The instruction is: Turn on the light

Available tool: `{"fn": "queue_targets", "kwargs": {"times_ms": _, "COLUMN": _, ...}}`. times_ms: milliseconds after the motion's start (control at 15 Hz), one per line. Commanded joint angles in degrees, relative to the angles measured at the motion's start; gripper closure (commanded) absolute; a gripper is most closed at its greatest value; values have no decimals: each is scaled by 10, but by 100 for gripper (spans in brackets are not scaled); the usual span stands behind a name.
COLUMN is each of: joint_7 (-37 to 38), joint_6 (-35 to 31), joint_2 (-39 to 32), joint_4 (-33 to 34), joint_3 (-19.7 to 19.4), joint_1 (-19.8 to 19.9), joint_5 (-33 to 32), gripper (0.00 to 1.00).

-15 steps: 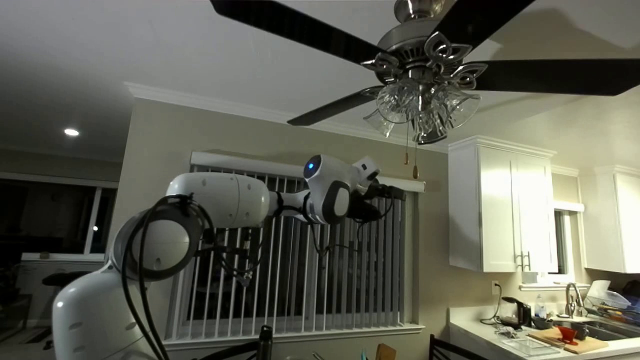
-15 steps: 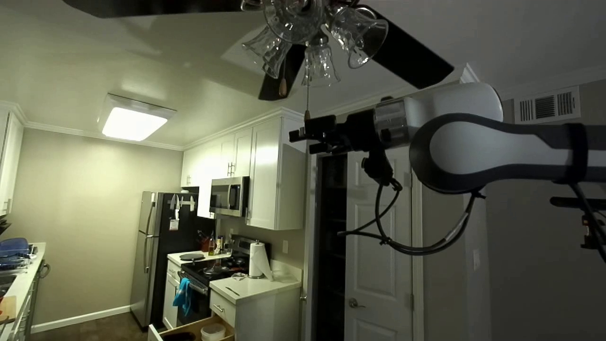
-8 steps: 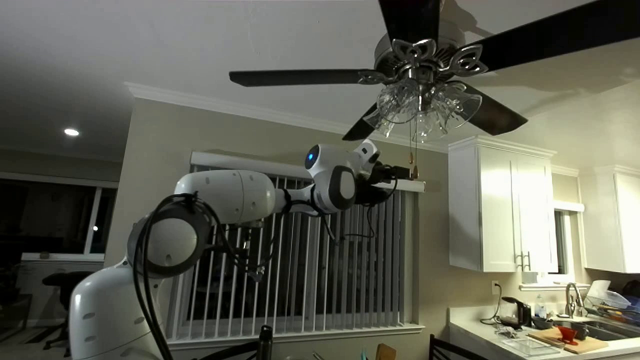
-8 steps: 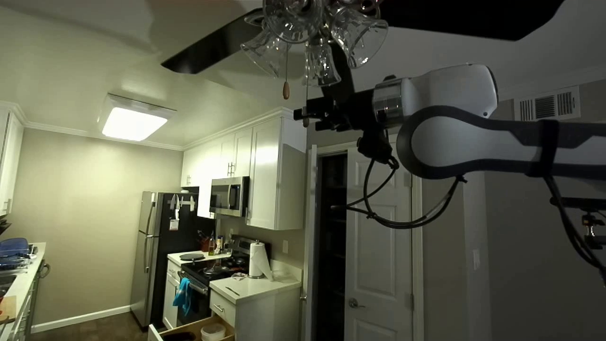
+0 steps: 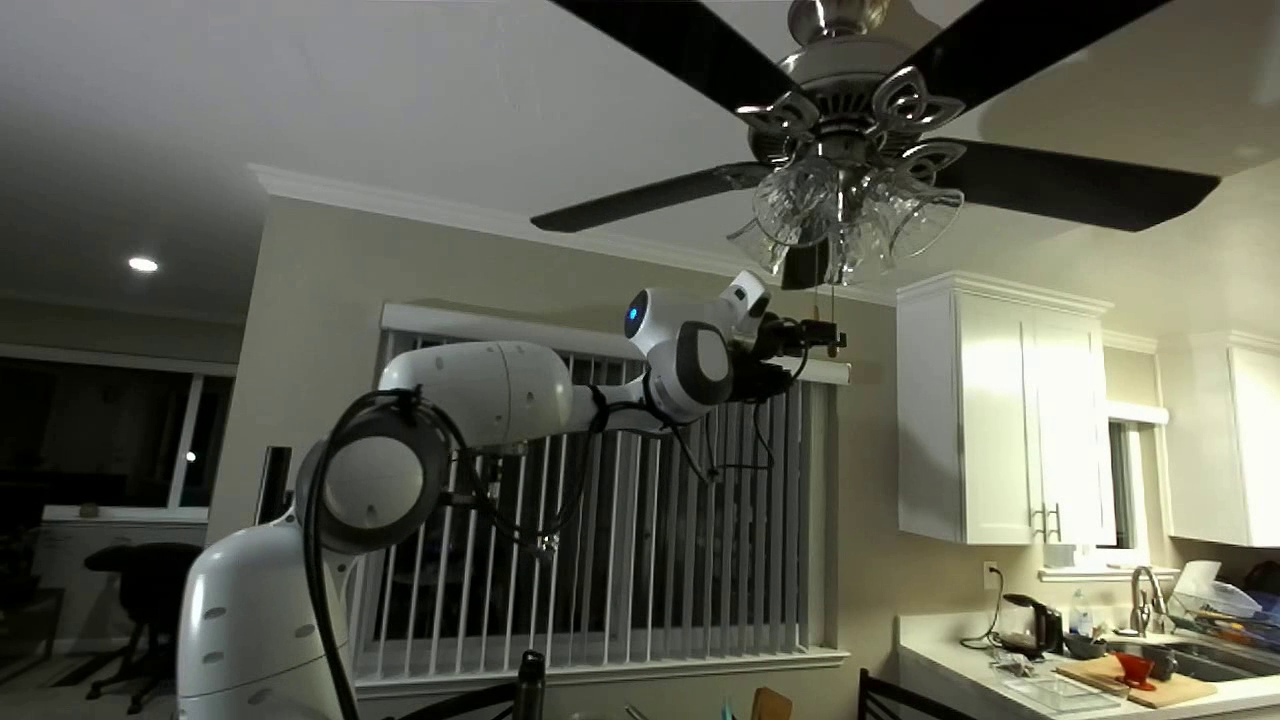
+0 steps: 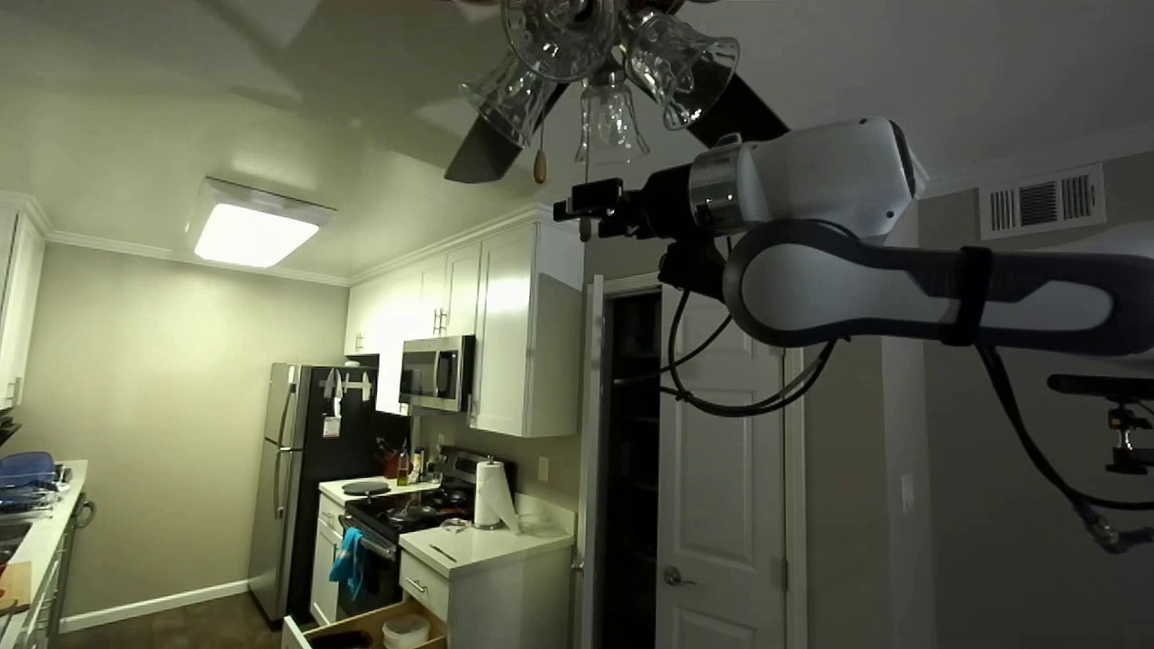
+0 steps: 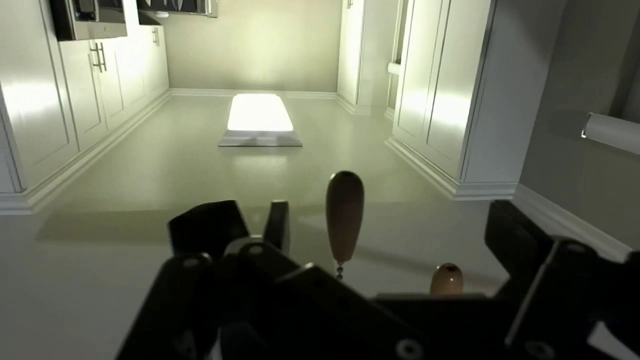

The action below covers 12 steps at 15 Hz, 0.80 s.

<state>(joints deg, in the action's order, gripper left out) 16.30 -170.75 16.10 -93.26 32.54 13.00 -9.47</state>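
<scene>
- Honestly, the white-and-red tag (image 6: pixel 332 426) at eight o'clock in an exterior view is too small to read.
- Our white jointed arm (image 5: pixel 480 390) rises from eight o'clock in an exterior view, its black two-fingered gripper (image 7: pixel 380 225) pointing nearly level toward three.
- We see its fingers spread wide, gripping nothing; in the wrist view a brown teardrop-shaped pull (image 7: pixel 345 215) shows between them.
- Above the gripper, at two o'clock, hangs the unlit, clear-glass, bell-shaded fan light (image 5: pixel 845 222).
</scene>
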Motion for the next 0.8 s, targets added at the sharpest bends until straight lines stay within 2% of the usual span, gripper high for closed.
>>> {"fn": "queue_targets", "kwargs": {"times_ms": 0, "joint_7": 49, "joint_6": 12, "joint_2": -16, "joint_4": 33, "joint_3": 51, "joint_1": 66, "joint_5": -53, "gripper": 25}}
{"fn": "queue_targets", "kwargs": {"times_ms": 133, "joint_7": 60, "joint_6": 19, "joint_2": -17, "joint_4": 41, "joint_3": 67, "joint_1": 91, "joint_5": -66, "gripper": 33}}
{"fn": "queue_targets", "kwargs": {"times_ms": 467, "joint_7": 65, "joint_6": 28, "joint_2": -17, "joint_4": 56, "joint_3": 92, "joint_1": 135, "joint_5": -70, "gripper": 66}}
{"fn": "queue_targets", "kwargs": {"times_ms": 733, "joint_7": 61, "joint_6": 41, "joint_2": -16, "joint_4": 64, "joint_3": 105, "joint_1": 153, "joint_5": -65, "gripper": 93}}
